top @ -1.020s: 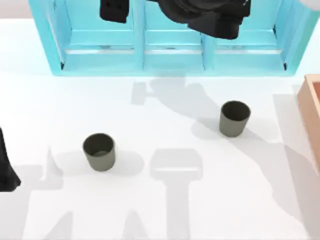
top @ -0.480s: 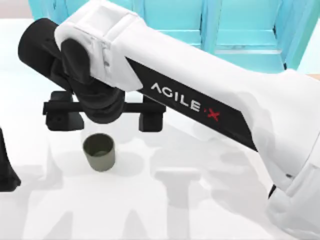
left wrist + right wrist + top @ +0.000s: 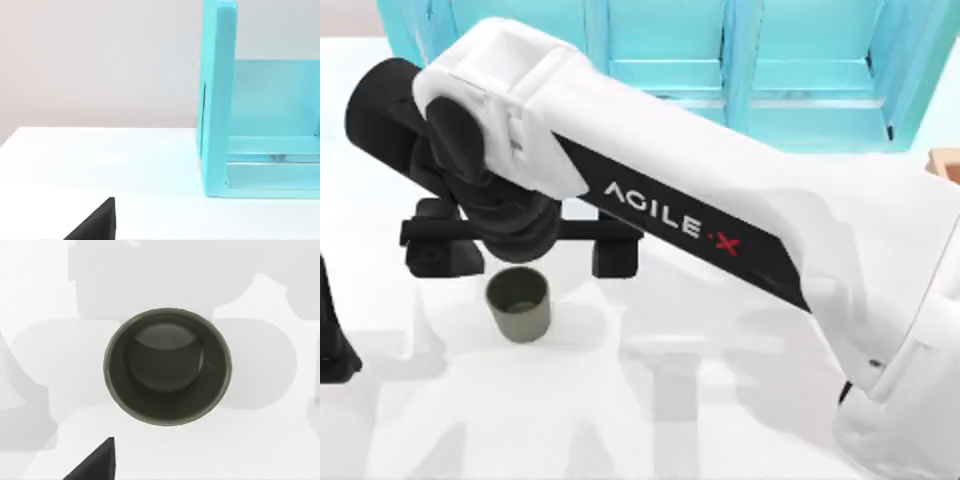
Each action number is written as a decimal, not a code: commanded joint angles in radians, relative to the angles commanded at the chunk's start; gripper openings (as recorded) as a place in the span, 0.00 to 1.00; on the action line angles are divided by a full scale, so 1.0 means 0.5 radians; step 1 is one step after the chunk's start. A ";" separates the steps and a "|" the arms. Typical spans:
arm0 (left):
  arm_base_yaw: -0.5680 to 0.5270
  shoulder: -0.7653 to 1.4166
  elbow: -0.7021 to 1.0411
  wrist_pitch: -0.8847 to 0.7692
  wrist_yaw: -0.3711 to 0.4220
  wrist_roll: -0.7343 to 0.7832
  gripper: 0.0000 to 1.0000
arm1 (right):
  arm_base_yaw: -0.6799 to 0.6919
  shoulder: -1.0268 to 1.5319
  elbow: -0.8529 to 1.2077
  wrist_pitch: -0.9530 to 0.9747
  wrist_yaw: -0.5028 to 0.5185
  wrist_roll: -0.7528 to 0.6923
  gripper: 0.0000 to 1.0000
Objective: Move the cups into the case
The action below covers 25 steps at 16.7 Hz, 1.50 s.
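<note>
Above the left cup (image 3: 519, 304) on the counter (image 3: 650, 420), right end effector (image 3: 520, 250) hung with fingers spread wide, poised to straddle it for the case (image 3: 660, 75); left end effector (image 3: 332, 340) parked at the left edge, finger state impossible to tell.

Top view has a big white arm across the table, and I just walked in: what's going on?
The right arm reaches across the table to the left side, its gripper open and hovering just above and behind a cup that stands upright on the table. The right wrist view looks straight down into that cup. Nothing is gripped yet. The blue case stands at the far edge. The left gripper is parked at the left edge.
</note>
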 joint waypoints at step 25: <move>0.000 0.000 0.000 0.000 0.000 0.000 1.00 | -0.088 0.077 -0.603 0.709 -0.014 -0.094 0.32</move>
